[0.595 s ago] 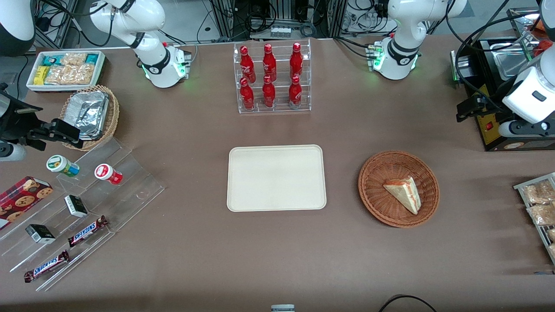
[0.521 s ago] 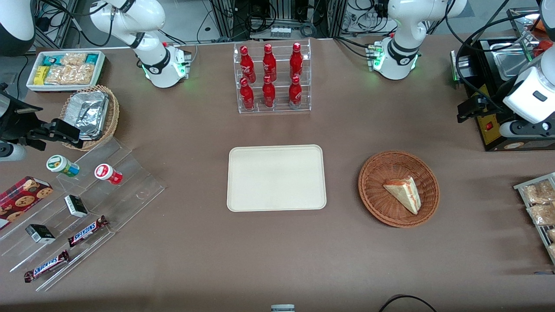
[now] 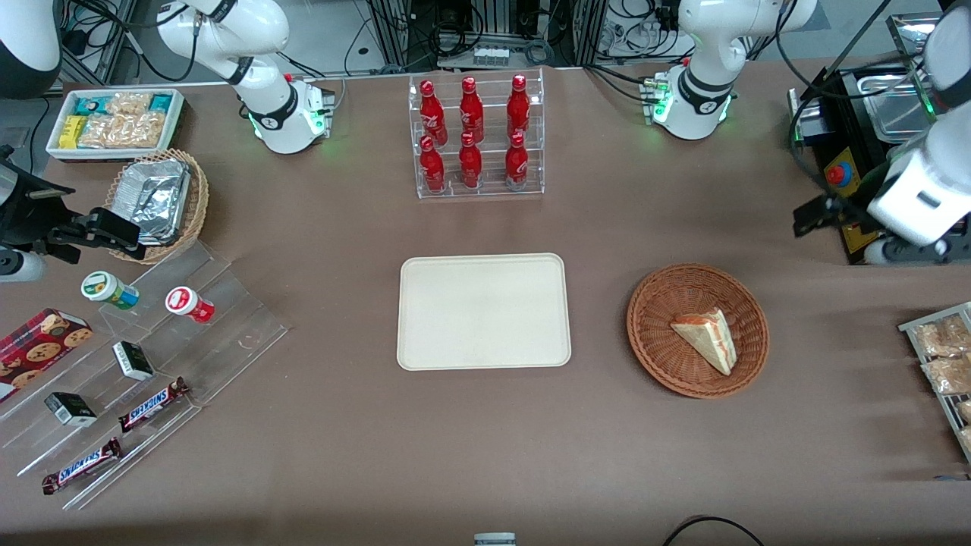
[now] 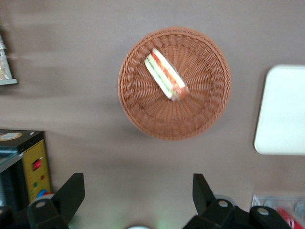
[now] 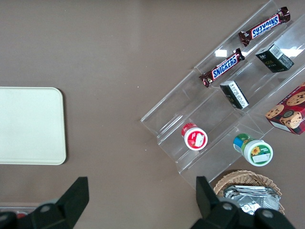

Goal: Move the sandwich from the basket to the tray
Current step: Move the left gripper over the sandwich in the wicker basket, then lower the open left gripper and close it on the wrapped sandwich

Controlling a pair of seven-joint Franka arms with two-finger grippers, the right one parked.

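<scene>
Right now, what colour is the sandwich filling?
Red and green between white bread, clearest in the left wrist view.

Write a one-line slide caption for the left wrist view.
Open gripper above the table, apart from the basket holding the sandwich; tray beside it.

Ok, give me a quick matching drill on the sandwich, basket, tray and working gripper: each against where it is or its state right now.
Things:
1. triangular white-bread sandwich
2. round reddish-brown wicker basket
3. flat cream rectangular tray
4. left gripper

States:
A. holds nothing, nearer the front camera than the red bottles
B. open, hanging above the table short of the basket
C. lying in the basket
D. beside the tray, toward the working arm's end

Pairs: 1-C, 2-D, 3-A, 4-B
</scene>
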